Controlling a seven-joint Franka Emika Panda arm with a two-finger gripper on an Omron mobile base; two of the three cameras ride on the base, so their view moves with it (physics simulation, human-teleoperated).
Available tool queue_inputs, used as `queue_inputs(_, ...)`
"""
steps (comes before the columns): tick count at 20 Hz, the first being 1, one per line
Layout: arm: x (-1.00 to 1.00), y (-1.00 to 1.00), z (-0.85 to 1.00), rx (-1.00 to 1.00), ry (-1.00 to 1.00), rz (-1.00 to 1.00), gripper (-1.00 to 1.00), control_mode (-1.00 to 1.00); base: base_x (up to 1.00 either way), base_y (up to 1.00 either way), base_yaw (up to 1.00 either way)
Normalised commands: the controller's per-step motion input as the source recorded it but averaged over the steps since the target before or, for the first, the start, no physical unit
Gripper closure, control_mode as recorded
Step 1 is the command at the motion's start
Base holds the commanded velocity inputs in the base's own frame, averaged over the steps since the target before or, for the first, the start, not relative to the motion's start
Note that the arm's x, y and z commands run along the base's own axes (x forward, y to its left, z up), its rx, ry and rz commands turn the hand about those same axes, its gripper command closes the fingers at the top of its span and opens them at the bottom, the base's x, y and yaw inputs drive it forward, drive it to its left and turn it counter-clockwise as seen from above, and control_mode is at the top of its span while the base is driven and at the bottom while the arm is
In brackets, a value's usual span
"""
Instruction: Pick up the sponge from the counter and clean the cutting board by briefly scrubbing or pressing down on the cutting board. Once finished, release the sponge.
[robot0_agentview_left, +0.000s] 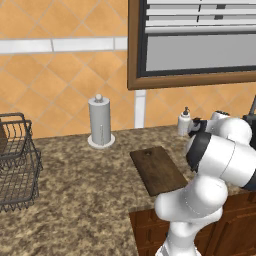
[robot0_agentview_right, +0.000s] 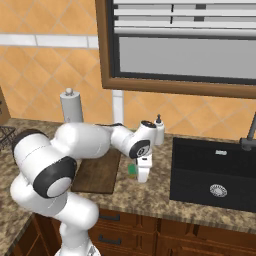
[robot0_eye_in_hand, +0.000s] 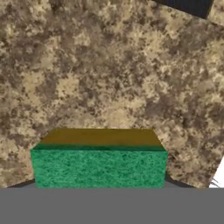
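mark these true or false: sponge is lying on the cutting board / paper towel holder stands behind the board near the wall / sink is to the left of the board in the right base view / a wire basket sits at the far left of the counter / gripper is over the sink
1. The sponge is lying on the cutting board. False: it sits at the gripper, beside the board over the counter.
2. The paper towel holder stands behind the board near the wall. True.
3. The sink is left of the board in the right base view. False: it is to the right.
4. A wire basket sits at the far left of the counter in the left base view. True.
5. The gripper is over the sink. False: it is between board and sink, over the counter.
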Motion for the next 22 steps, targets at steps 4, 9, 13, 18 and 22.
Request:
queue_inputs(4, 0.41, 0.00, -0.46, 0.02, -0.08, 0.00, 1.00, -1.00, 0.00, 0.00, 0.00)
queue_inputs(9, 0.27, 0.00, -0.64, 0.00, 0.00, 0.00, 1.00, -1.00, 0.00, 0.00, 0.00)
queue_inputs(13, 0.00, 0.00, -0.61, 0.00, -0.01, 0.02, 1.00, -1.00, 0.00, 0.00, 0.00)
queue_inputs(18, 0.00, 0.00, -0.52, 0.00, 0.00, 0.01, -1.00, -1.00, 0.00, 0.00, 0.00)
queue_inputs(22, 0.00, 0.00, -0.03, 0.00, 0.00, 0.00, -1.00, -1.00, 0.00, 0.00, 0.00)
